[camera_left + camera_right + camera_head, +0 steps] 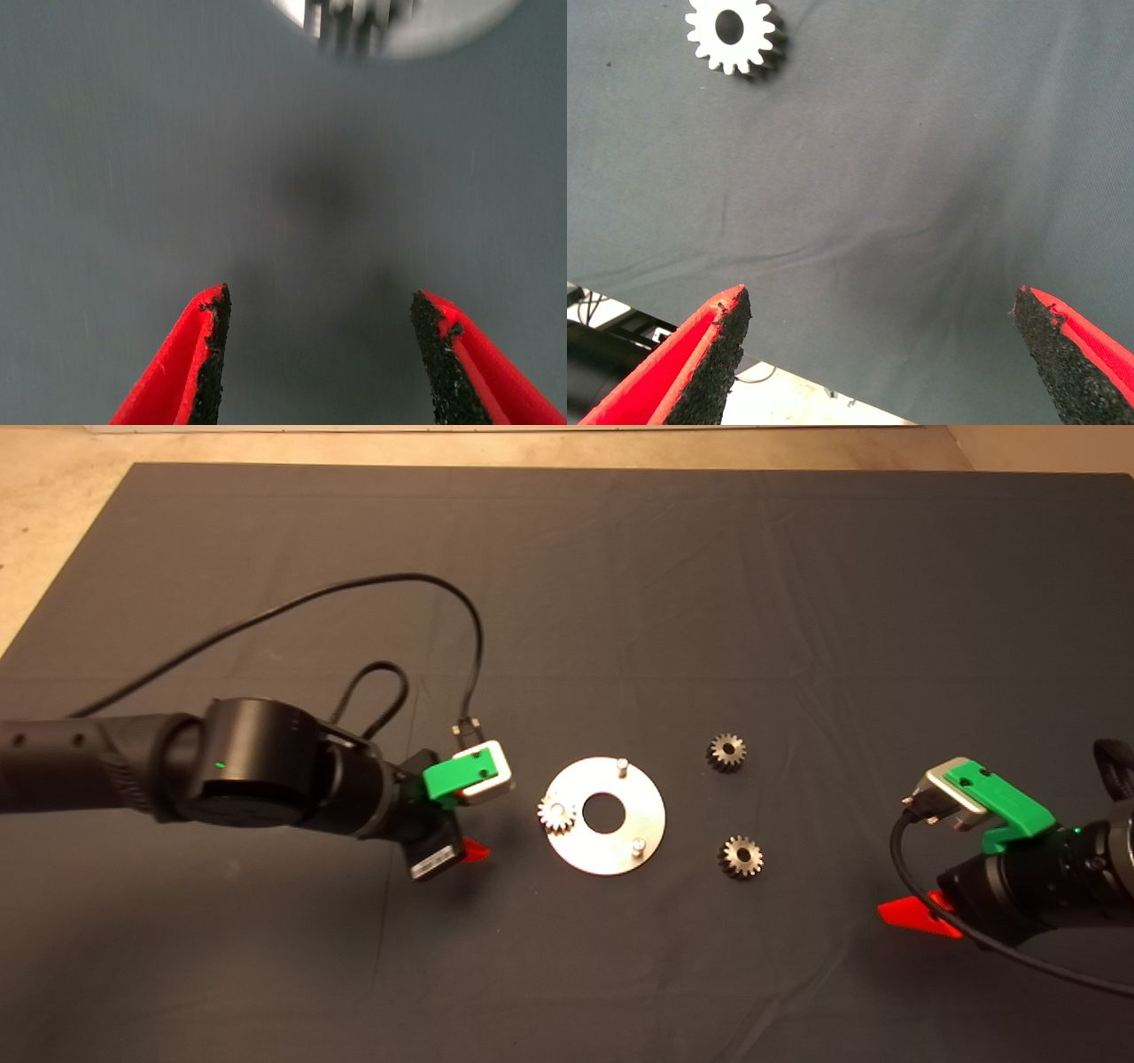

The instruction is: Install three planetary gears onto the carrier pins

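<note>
The left claw (314,354) hangs over bare mat (567,584) just left of the disc (605,816), its red fingers (199,354) spread apart with nothing between them. From overhead only one red tip of this claw (476,851) peeks out under the wrist; the spread shows only in its own wrist camera, which also catches the disc's edge (443,27) and the teeth of a gear (354,22) ahead of the fingers.

That gear (556,815) sits on the disc's left pin. The other two pins stand bare: one at the disc's far edge (622,763), one at its near right edge (637,846).

Two more gears lie flat on the mat to the right of the disc, apart from it: one farther back (726,752), one nearer (741,856).

The right claw (881,354) waits at the lower right edge of the mat, also wide open and empty. Its camera shows one loose gear (733,35) ahead on the cloth, and the mat's edge with floor beyond, which the overhead view does not show.
</note>
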### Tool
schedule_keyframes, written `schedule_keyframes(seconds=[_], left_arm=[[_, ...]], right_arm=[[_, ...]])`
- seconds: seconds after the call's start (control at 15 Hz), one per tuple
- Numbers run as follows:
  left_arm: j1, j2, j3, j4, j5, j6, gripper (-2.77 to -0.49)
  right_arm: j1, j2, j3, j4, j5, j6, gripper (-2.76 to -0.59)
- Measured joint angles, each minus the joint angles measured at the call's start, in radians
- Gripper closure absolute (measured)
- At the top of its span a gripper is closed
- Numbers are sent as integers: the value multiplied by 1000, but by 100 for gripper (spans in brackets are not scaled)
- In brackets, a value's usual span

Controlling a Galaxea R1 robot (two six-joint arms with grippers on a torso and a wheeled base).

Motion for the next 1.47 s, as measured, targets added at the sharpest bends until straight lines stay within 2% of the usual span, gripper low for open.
schedule_keyframes(seconds=[0.13,0.2,0.27,0.4,0.47,0.53,0.6,0.67,0.8,0.93,1.0,1.07,1.13,1.27,1.47], left_arm=[[-11,-29,63,-72,111,-55,-133],[-16,-36,108,-101,157,-108,-133],[-19,-45,158,-115,187,-169,-133],[-32,-65,250,-143,232,-302,-133],[-46,-67,283,-164,267,-367,-133],[-62,-62,309,-192,309,-408,-133],[-77,-49,334,-222,361,-433,-133],[-93,-31,366,-241,386,-447,-133],[-104,-14,410,-270,385,-508,-133],[-107,-15,417,-265,385,-575,-133],[-106,-15,420,-257,376,-599,-133],[-106,-15,425,-247,357,-613,-133],[-106,-14,428,-243,351,-617,-133],[-106,-14,429,-242,350,-624,-133],[-106,-17,431,-242,351,-625,-133]], right_arm=[[0,30,0,0,0,0,-221],[-1,48,0,0,1,0,-221],[-3,64,0,1,0,0,-221],[-22,72,-2,0,-1,0,-221],[-37,72,-2,0,-4,0,-221],[-53,75,-3,0,-6,0,-221],[-59,82,-3,1,-7,0,-221],[-62,91,-3,1,-10,1,-221],[-63,125,-4,1,-10,1,-221],[-63,143,-4,0,-6,3,-221],[-63,143,-4,-1,-6,3,-221],[-63,143,-4,-4,-7,3,-221],[-63,142,-4,-6,-7,3,-221],[-64,141,-4,-11,-10,3,-221],[-86,141,-10,-27,-13,3,-221]])
